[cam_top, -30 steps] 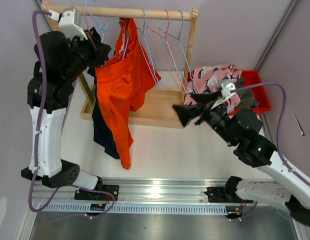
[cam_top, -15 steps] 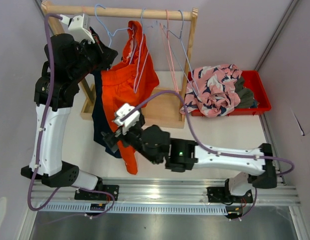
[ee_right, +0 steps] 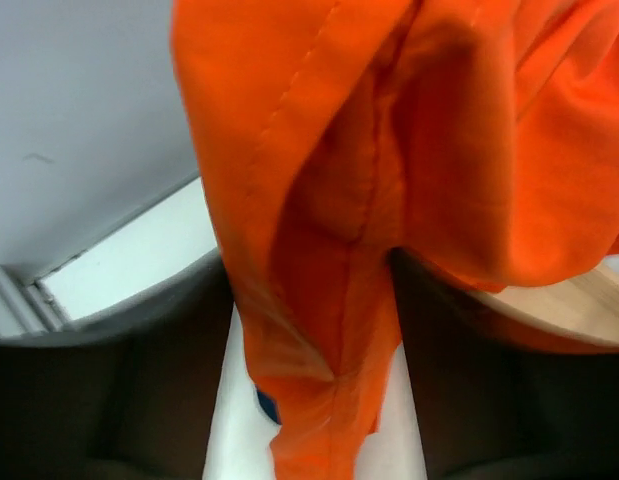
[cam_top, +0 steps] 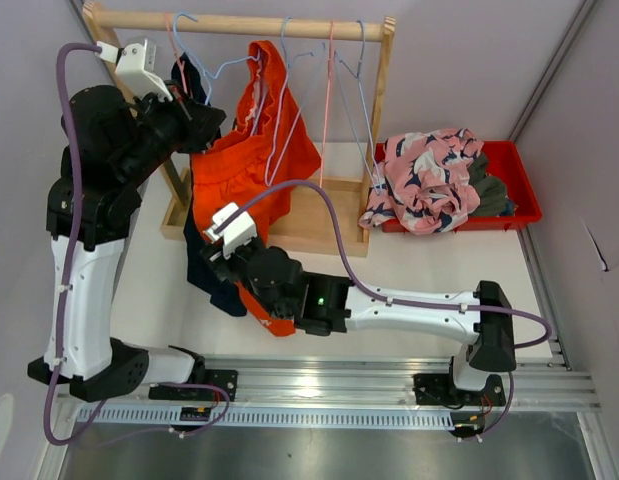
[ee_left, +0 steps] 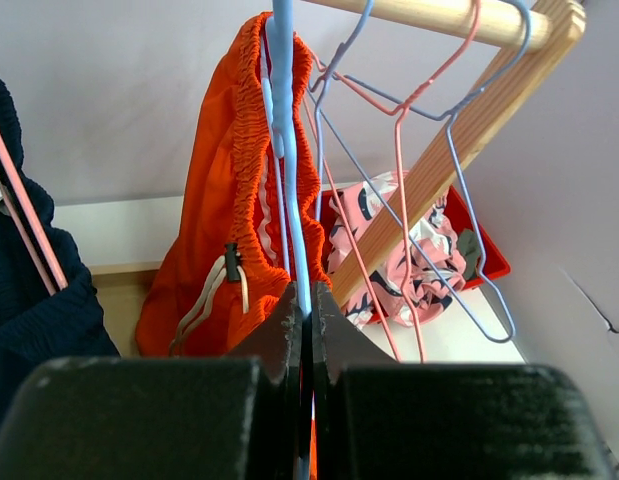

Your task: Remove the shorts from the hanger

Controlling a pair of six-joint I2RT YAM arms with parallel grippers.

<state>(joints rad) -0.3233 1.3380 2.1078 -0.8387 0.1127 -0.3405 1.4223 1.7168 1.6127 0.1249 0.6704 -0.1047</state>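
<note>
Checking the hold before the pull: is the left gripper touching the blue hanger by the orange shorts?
Touching. The left wrist view shows the left gripper with its jaws shut on the blue hanger, its wire pinched between them.

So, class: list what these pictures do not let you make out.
- Right gripper, right wrist view: blurred fingers; grip on orange shorts unclear.
- Navy shorts, top view: mostly behind the orange shorts and right arm.
- Olive shorts, top view: buried under pink pair.

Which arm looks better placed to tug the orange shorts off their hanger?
Right, probably: the right gripper has the orange shorts between its open fingers, while the left gripper is shut on the blue hanger above, steadying it.
</note>
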